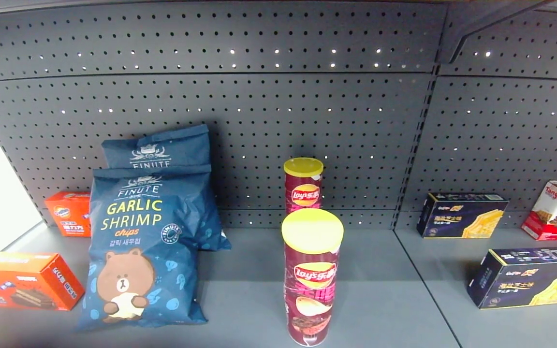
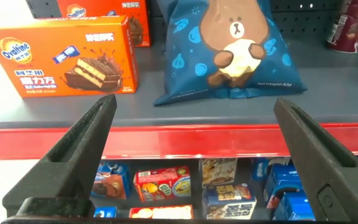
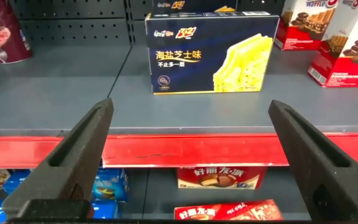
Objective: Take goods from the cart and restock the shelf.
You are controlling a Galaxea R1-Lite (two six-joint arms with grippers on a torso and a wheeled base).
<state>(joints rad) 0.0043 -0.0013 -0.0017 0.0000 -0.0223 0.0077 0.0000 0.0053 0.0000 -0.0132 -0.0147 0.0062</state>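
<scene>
Where the grey shelf carries its goods, two maroon chip cans with yellow lids stand upright mid-board (one behind the other). Two blue chip bags lean to their left, orange boxes beyond, dark blue boxes to the right. Before the shelf's red front edge, the left gripper and right gripper hold their fingers spread wide, grasping nothing.

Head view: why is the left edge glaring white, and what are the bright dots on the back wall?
Head view: light from past the shelf end washes that edge out; the dots are light through holes in the pegboard panel. Right wrist view: even light, no glare on the dark blue box.
</scene>
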